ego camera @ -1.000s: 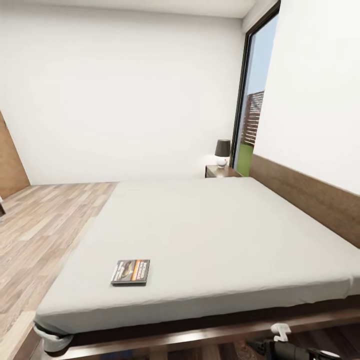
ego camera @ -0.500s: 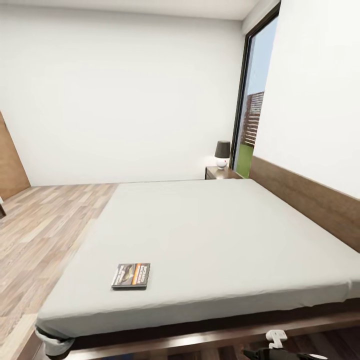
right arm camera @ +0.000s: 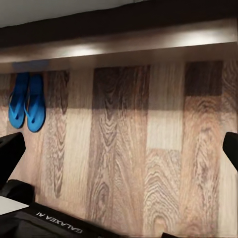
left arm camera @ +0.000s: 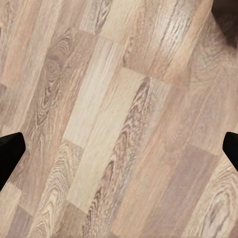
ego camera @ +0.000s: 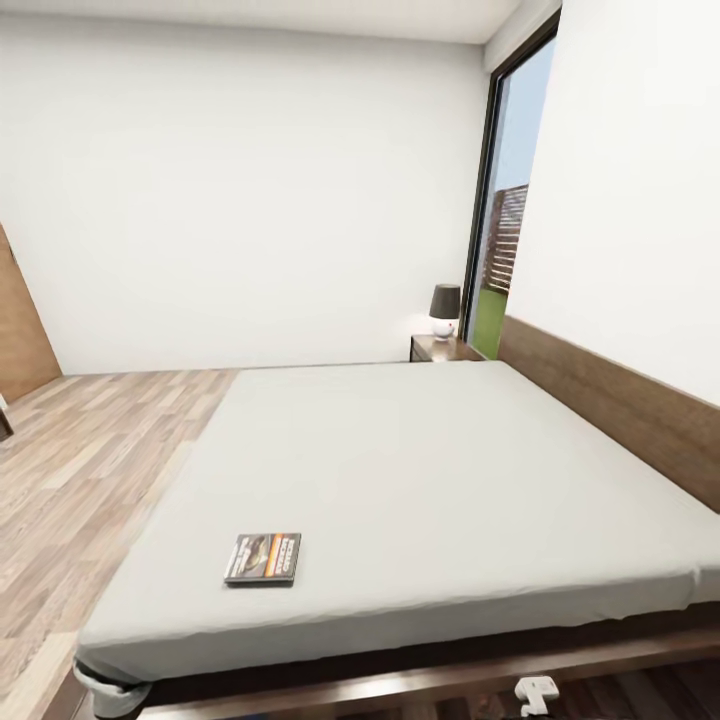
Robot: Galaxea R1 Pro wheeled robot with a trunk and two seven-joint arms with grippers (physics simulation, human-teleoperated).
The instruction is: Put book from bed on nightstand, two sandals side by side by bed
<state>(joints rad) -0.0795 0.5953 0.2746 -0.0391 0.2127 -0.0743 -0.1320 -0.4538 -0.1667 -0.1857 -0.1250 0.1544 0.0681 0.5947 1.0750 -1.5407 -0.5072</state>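
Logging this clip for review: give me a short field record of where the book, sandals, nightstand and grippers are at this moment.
book: flat on the bed, near its foot-side corner closest to the robot
sandals: both on the wood floor, side by side beside the bed frame
nightstand: at the bed's far corner by the window, lamp on top
left gripper: open, over bare floor
right gripper: open, holding nothing

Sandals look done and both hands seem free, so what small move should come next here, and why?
Probably reaching for the book. It lies flat on the bed near the robot-side edge, while the two sandals already sit side by side on the floor beside the bed frame. Both wrist views show wide-open fingers with nothing between them. The left hand looks nearer, since the book is toward the robot's left.
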